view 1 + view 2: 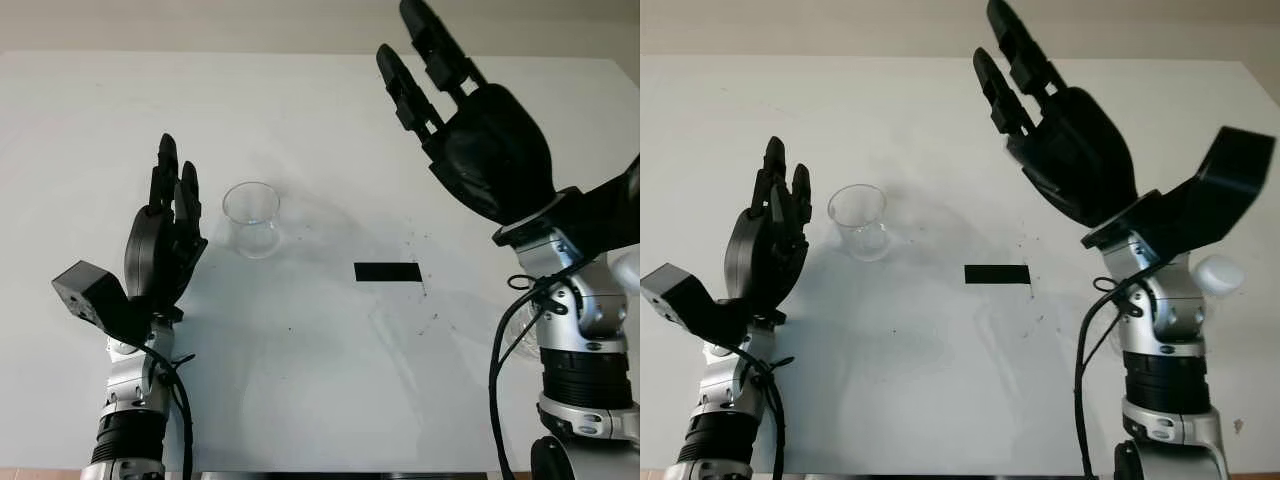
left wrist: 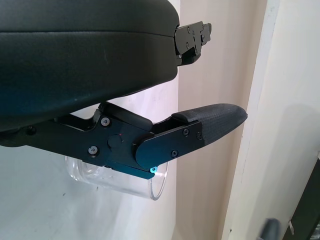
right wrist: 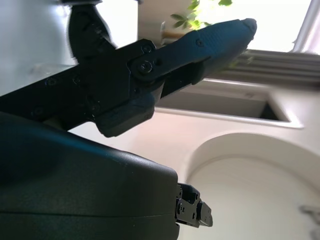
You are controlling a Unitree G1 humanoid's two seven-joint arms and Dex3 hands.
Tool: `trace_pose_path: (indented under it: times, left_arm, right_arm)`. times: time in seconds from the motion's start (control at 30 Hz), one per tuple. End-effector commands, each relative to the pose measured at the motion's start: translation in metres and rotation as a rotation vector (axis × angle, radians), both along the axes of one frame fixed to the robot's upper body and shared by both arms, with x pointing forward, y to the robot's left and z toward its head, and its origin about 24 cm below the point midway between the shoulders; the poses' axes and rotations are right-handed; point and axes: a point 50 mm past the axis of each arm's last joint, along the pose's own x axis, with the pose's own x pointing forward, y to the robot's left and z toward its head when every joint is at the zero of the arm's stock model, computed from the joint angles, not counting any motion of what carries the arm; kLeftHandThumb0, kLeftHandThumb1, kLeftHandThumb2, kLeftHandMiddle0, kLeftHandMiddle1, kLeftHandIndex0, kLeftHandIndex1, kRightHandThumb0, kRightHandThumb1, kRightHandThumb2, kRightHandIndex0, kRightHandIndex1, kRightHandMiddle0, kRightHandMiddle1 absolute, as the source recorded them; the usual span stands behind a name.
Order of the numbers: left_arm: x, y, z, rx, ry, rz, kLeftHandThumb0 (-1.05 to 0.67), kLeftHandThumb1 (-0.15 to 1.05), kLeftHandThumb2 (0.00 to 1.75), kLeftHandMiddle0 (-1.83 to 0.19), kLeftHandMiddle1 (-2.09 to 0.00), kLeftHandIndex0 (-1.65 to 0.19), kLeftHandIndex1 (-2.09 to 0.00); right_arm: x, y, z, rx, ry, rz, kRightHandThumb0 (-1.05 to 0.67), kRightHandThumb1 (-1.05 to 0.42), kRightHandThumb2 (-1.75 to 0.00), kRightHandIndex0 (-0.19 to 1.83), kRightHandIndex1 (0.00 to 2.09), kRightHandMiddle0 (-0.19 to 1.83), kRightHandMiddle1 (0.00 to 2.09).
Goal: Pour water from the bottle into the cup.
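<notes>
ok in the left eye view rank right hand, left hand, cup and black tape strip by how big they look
1. right hand, though raised nearer the camera
2. left hand
3. cup
4. black tape strip

Indoor test or laboratory setting. Plain white bench (image 1: pixel 300 400) set against a pale wall, marked with a strip of black tape (image 1: pixel 387 271) and faint scuffs. Cream walls and a white door-like frame (image 2: pixel 260 125) in the left wrist view; a window with a leafy plant (image 3: pixel 192 15) at its sill in the right wrist view.
</notes>
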Motion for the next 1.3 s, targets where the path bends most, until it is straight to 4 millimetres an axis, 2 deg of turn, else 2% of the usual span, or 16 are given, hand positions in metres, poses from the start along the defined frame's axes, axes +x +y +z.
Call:
trace_pose_path:
  times: [0.0,0.1,0.23,0.4,0.6,0.8,1.07,1.27]
  left_arm:
    - [0.0,-0.006,-0.011,-0.027,0.033,-0.012,-0.72,1.05,0.75,0.19,0.0,0.19,0.0]
    - [0.002,-0.009,-0.012,-0.026,0.033,-0.019,-0.72,1.05,0.76,0.19,0.0,0.19,0.0]
    - [0.005,-0.013,-0.012,-0.042,0.026,-0.033,-0.72,1.05,0.78,0.19,0.0,0.19,0.0]
    - [0.007,-0.015,-0.013,-0.049,0.028,-0.028,-0.73,1.05,0.78,0.19,0.0,0.19,0.0]
    - [0.007,-0.016,-0.014,-0.051,0.031,-0.031,-0.74,1.05,0.78,0.19,0.0,0.19,0.0]
    - [0.007,-0.015,-0.015,-0.05,0.028,-0.03,-0.74,1.05,0.79,0.19,0.0,0.19,0.0]
    - [0.007,-0.014,-0.015,-0.049,0.03,-0.023,-0.74,1.05,0.79,0.19,0.0,0.19,0.0]
    - [0.01,-0.013,-0.016,-0.045,0.038,-0.038,-0.76,1.05,0.78,0.19,0.0,0.19,0.0]
  right_arm:
    - [-0.006,-0.002,0.023,0.011,-0.073,0.038,-0.95,-1.02,-0.06,-0.19,0.0,-0.19,0.0]
    - [-0.013,-0.005,0.041,0.029,-0.097,0.058,-0.95,-1.02,-0.06,-0.19,0.0,-0.19,0.0]
    - [-0.022,-0.011,0.067,0.038,-0.12,-0.001,-0.97,-1.04,-0.1,-0.19,0.0,-0.19,0.0]
    - [-0.02,-0.028,0.096,0.073,-0.164,-0.008,-0.98,-1.04,-0.1,-0.19,0.0,-0.19,0.0]
    - [-0.016,-0.046,0.116,0.015,-0.192,-0.062,-0.99,-1.02,-0.06,-0.19,0.0,-0.19,0.0]
    - [-0.024,-0.065,0.129,-0.024,-0.234,-0.155,-1.0,-1.0,-0.05,-0.19,0.0,-0.19,0.0]
    - [-0.048,-0.107,0.13,-0.114,-0.264,-0.364,-1.04,-1.05,-0.15,-0.19,0.0,-0.16,0.0]
    - [-0.064,-0.147,0.097,-0.127,-0.133,-0.466,-0.94,-1.05,-0.16,-0.18,0.01,-0.13,0.03]
